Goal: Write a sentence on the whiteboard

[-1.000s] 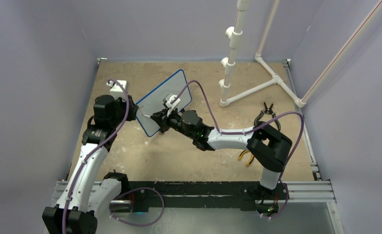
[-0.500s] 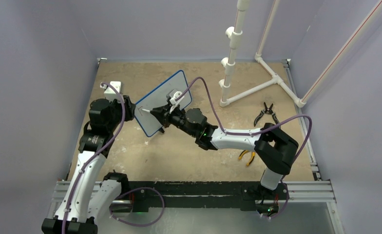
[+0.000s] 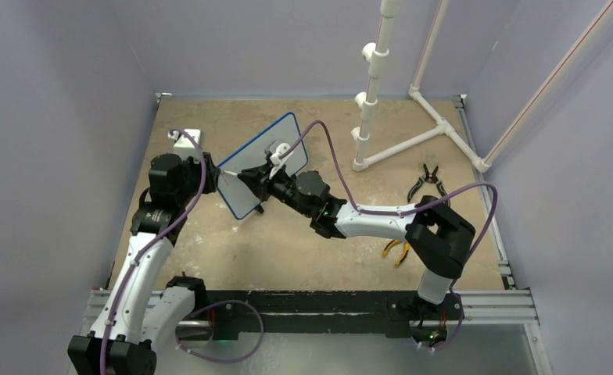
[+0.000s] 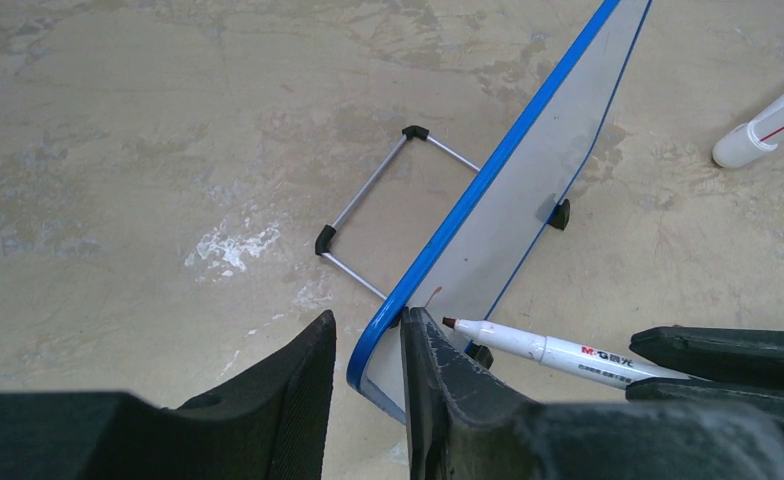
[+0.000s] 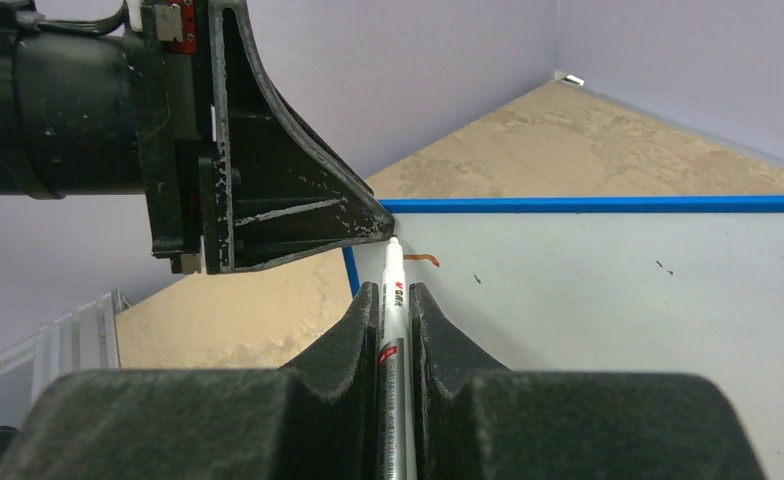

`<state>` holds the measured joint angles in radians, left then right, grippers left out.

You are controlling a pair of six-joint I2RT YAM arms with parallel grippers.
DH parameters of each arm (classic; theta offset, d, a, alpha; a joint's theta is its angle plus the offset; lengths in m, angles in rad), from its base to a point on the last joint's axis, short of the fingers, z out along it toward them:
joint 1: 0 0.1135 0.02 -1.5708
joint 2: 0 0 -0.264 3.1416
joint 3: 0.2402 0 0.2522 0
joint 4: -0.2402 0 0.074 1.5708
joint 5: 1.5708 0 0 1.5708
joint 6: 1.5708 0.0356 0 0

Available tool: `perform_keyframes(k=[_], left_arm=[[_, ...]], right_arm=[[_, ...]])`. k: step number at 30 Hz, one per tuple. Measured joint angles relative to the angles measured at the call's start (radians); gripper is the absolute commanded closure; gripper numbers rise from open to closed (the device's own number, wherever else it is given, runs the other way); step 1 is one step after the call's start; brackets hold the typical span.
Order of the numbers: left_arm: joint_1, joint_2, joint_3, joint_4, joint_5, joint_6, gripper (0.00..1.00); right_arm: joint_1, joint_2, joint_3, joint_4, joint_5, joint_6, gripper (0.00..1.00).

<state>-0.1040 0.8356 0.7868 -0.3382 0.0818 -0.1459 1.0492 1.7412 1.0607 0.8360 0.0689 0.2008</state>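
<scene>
Whiteboard (image 3: 250, 156): stands tilted on the counter (image 3: 288, 258), propped from behind by a wire stand (image 4: 368, 190); blue rim, its face turned towards the right arm.
Left fingers (image 4: 416, 345): at the whiteboard's upper left corner, partly open, one on each side of the blue rim. A sliver of counter shows between the outer finger and the rim, so they straddle the rim rather than pinch it.
Right fingers (image 5: 366, 312): in front of the whiteboard's face, closed tight on a white marker (image 5: 392, 262) that sticks out between them.
Marker tip: red, at that same corner of the whiteboard, just beside the left fingers; whether it touches the face cannot be told.
Red stroke (image 5: 423, 260): one short curved mark on the whiteboard, right next to the tip; a few dark specks lie further along the face.
Pipe frame (image 3: 413, 117): white, to the right of the whiteboard, well apart from it.
Pliers (image 3: 427, 181): black-handled, on the counter to the right of the whiteboard.
</scene>
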Motion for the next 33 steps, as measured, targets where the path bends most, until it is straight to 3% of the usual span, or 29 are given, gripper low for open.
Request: perform_keyframes(k=[33], left_arm=[[0.000,0.003,0.000,0.000,0.000,0.000,0.84]], right_arm=[[0.000,0.066,0.042,0.007,0.000,0.000,1.00]])
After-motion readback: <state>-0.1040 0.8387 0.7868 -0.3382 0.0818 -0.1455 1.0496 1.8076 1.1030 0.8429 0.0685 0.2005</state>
